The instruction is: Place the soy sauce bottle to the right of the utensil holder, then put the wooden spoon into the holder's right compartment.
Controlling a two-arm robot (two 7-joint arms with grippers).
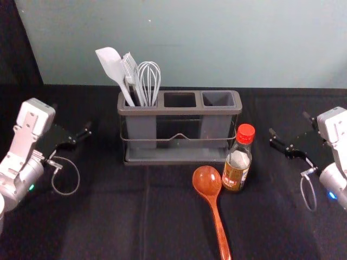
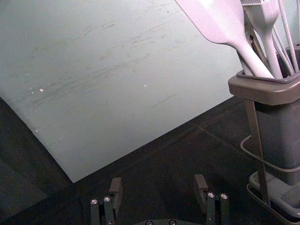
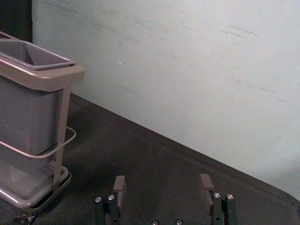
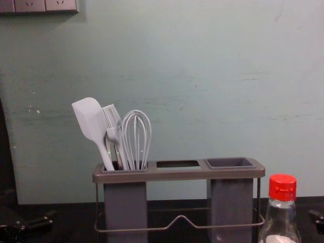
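The grey utensil holder [image 1: 179,111] stands mid-table, its left compartment filled with white utensils and its right compartment [image 4: 231,162] empty. A soy sauce bottle [image 1: 237,162] with a red cap is upright in front of the holder's right end; its cap [image 4: 282,188] shows at the chest view's right. The wooden spoon [image 1: 207,182] lies just left of the bottle, bowl toward the holder. My left gripper [image 1: 73,118], also in its wrist view [image 2: 158,183], is open and empty left of the holder. Right of holder and bottle, my right gripper [image 1: 290,125], in its own wrist view [image 3: 163,182], is open and empty.
White spatula [image 1: 110,65], brush [image 4: 112,121] and whisk [image 1: 149,78] rise above the holder's left end. A pale wall [image 1: 217,43] stands behind the black-covered table [image 1: 108,216]. A socket panel [image 4: 38,6] is high on that wall at the left.
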